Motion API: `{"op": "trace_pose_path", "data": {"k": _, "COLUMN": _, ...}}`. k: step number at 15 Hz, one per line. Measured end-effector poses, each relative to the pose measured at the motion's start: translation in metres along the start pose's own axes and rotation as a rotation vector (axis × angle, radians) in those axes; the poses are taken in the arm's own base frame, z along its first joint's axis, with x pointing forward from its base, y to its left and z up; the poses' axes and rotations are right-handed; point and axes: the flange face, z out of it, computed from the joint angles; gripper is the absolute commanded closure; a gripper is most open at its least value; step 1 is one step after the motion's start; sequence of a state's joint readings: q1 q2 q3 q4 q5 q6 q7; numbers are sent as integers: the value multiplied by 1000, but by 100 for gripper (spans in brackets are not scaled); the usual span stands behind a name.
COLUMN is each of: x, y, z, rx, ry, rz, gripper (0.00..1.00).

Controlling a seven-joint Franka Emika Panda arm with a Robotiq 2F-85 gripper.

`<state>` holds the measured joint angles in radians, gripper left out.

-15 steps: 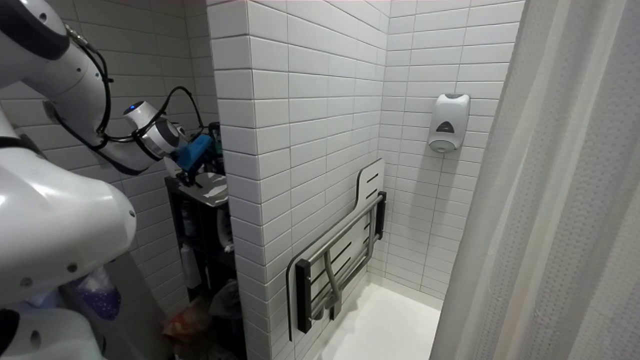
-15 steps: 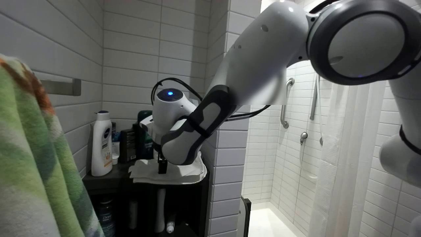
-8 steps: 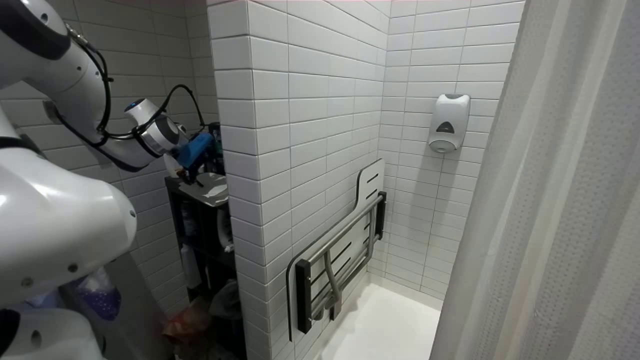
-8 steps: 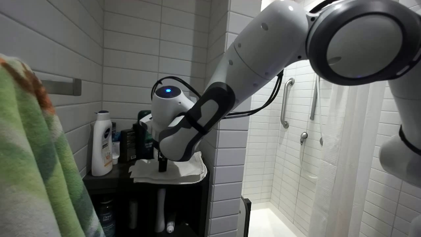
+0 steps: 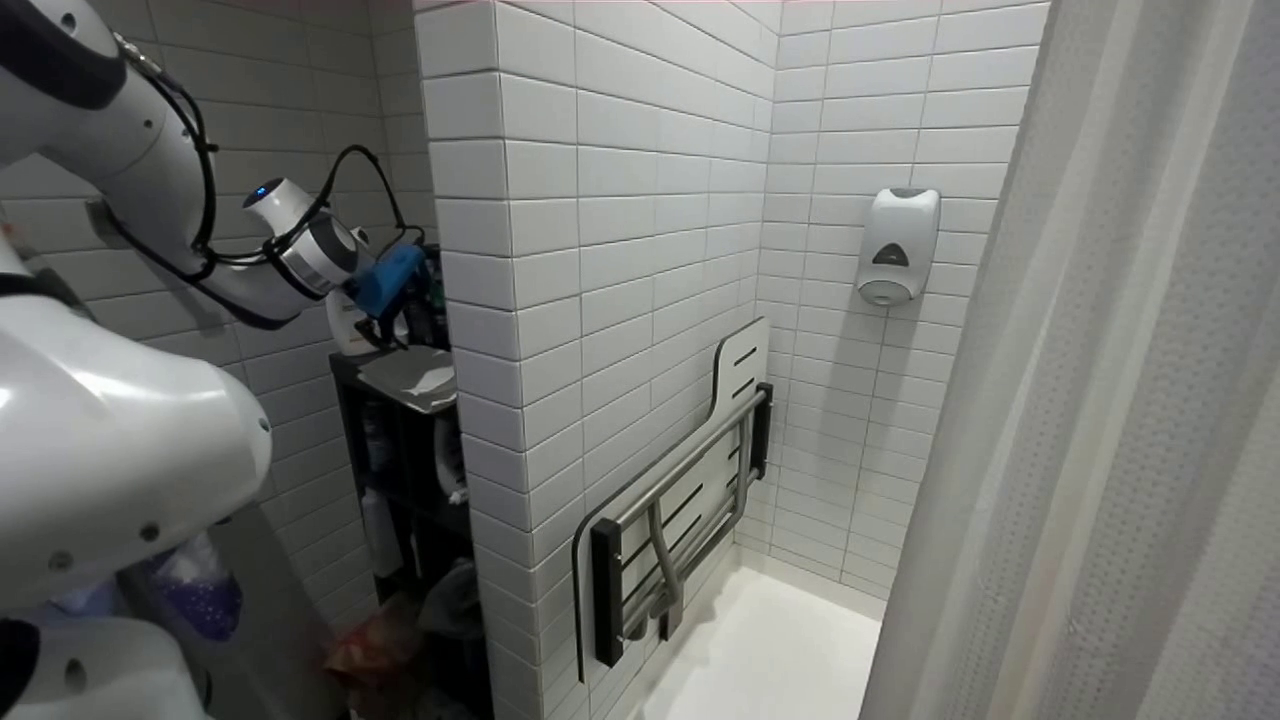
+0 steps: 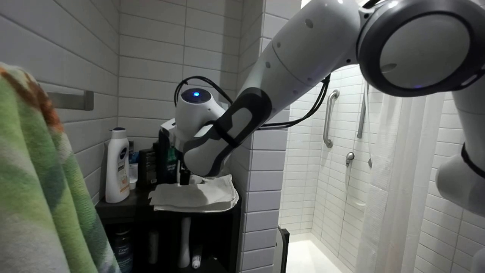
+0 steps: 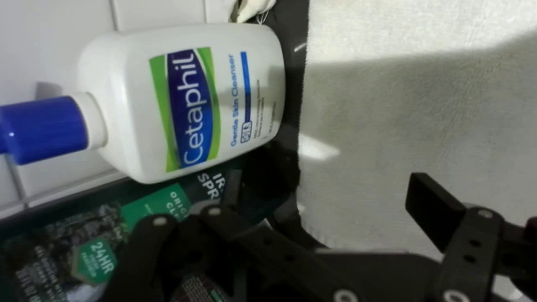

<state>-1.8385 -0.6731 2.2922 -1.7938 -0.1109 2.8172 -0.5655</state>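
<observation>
I see one white towel (image 7: 398,105) lying flat on the dark shelf (image 6: 138,199). My gripper (image 7: 327,192) hangs by the towel's back edge. Its two fingers (image 7: 432,205) are spread wide and hold nothing. Just behind the towel stands one Cetaphil bottle (image 7: 188,100), and behind the towel too, beside that, one dark green bottle (image 7: 98,256). One tall white lotion bottle (image 6: 118,170) stands off to the towel's side. So that's three bottles; the small dim packs (image 6: 147,167) past the towel I can't count. I think the bottles stand around the towel so it has room to spread, and so none wobbles on its soft folds.
</observation>
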Motion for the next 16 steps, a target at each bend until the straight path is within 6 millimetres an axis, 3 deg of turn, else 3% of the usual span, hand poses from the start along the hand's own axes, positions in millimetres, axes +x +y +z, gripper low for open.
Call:
{"op": "trace_pose_path", "data": {"k": 4, "x": 3, "y": 4, "z": -10, "rx": -25, "ry": 67, "rz": 3, "gripper": 0}}
{"op": "trace_pose_path", "data": {"k": 16, "x": -14, "y": -16, "z": -49, "rx": 123, "ry": 173, "rz": -110, "gripper": 0}}
